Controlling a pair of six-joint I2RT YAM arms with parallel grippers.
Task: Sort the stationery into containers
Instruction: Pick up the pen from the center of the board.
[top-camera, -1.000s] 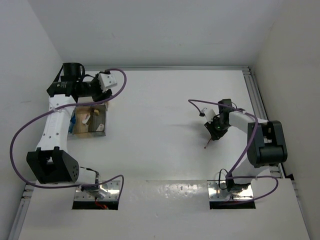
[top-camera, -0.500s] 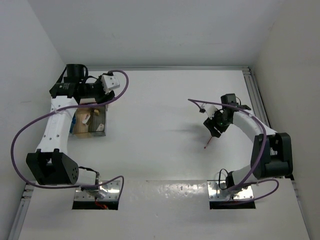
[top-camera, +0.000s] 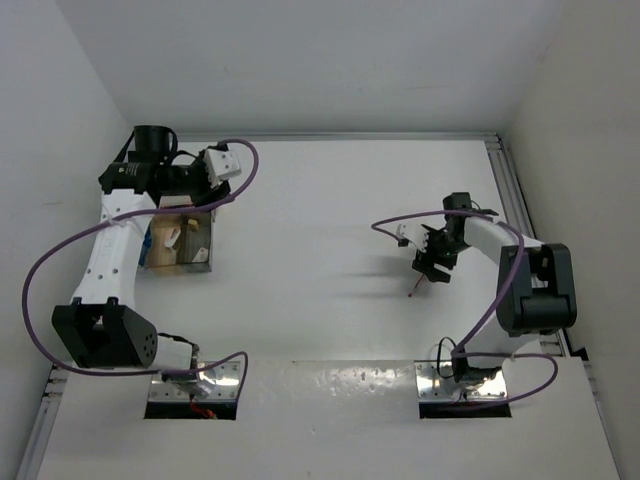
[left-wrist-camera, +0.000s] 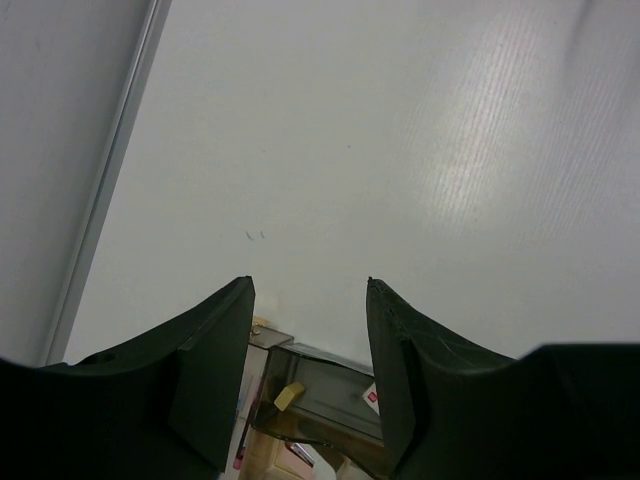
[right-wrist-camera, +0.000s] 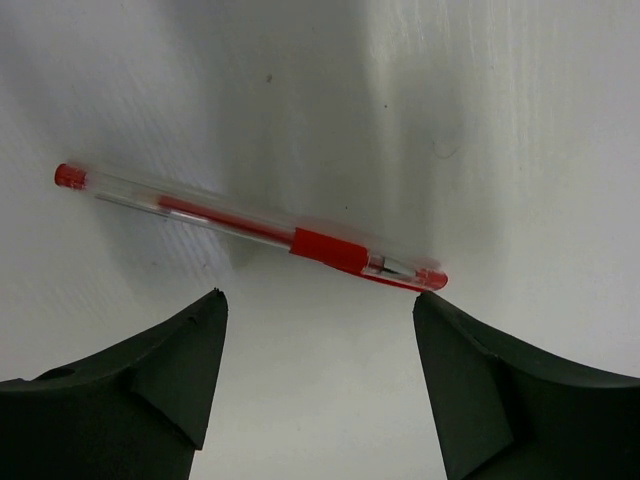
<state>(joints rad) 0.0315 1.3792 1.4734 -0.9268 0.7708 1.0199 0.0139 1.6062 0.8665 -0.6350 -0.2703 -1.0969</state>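
The right pincer (right-wrist-camera: 319, 294) is hovering released over the red pen (right-wrist-camera: 250, 228). The left pincer (left-wrist-camera: 310, 285) is gaping empty beside the clear box (top-camera: 211, 242).

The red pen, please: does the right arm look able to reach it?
Probably yes: the right gripper hangs open close over the red pen, which lies flat on the table, nothing between them.

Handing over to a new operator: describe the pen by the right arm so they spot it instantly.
On the white table, right half, look beneath the open right gripper. The red pen lies flat there: clear barrel, red grip and end cap, the only loose item on that side.
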